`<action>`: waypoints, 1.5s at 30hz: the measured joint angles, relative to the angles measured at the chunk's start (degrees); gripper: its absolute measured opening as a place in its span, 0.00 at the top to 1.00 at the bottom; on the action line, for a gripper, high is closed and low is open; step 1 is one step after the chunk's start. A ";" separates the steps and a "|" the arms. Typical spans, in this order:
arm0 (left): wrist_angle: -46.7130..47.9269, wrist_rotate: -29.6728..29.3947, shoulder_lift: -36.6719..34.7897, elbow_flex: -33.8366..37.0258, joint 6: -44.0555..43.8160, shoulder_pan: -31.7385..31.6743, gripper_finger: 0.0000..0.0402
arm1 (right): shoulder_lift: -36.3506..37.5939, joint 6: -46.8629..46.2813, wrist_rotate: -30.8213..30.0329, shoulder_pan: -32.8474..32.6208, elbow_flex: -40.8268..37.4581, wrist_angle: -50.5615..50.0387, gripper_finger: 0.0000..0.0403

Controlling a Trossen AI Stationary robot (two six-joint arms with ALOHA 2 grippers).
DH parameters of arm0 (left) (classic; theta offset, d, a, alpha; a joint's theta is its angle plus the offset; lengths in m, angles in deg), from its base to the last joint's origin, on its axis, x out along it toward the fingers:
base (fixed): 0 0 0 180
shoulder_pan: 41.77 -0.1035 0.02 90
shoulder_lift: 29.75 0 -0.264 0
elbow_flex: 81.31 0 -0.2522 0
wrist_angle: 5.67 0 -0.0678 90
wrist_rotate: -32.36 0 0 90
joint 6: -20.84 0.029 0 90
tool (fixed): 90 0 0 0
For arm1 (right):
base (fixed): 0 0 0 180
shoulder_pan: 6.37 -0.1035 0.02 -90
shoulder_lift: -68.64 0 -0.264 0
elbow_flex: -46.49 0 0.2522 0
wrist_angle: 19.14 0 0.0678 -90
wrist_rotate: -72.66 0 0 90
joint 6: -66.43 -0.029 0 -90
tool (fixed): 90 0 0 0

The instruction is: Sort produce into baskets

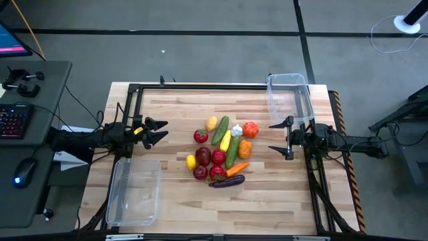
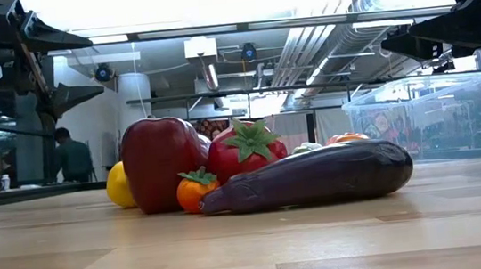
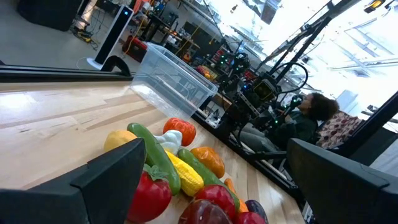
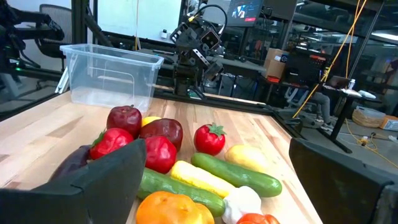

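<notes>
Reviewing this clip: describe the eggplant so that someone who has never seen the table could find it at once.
On the wooden table, look at the pile of produce between the two arms. The eggplant lies on its side at the pile's near edge, just in front of the carrot. It is the only dark purple, long piece there.

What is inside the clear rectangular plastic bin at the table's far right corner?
Nothing shows inside the clear rectangular plastic bin; wood shows through its floor from above. The open right gripper stands beside it.

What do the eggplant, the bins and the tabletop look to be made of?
Eggplant: likely moulded plastic, smooth with a dull sheen. Bins: clear glossy plastic; the table shows through them. Tabletop: wood, probably butcher-block, with visible glued strips and grain.
</notes>
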 joint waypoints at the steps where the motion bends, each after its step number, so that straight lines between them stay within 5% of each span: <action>1: -0.01 0.01 0.00 0.01 0.00 -0.02 0.06 | 0.00 -0.04 -0.02 0.00 0.00 -0.02 0.04; 33: 0.00 0.01 0.00 -0.01 0.00 -0.01 0.06 | 0.02 -0.25 0.00 0.01 -0.01 0.21 0.04; 36: 0.00 0.02 0.01 0.00 0.00 -0.01 0.06 | -0.31 -10.25 0.17 -0.05 -0.02 9.36 0.04; 41: -0.02 0.00 0.02 0.01 0.00 0.00 0.06 | -0.60 -44.69 -6.67 -0.07 -0.02 38.37 0.04; 45: 0.00 0.00 0.02 0.00 0.00 -0.01 0.06 | -1.81 -46.05 -7.04 -0.07 3.35 47.71 0.04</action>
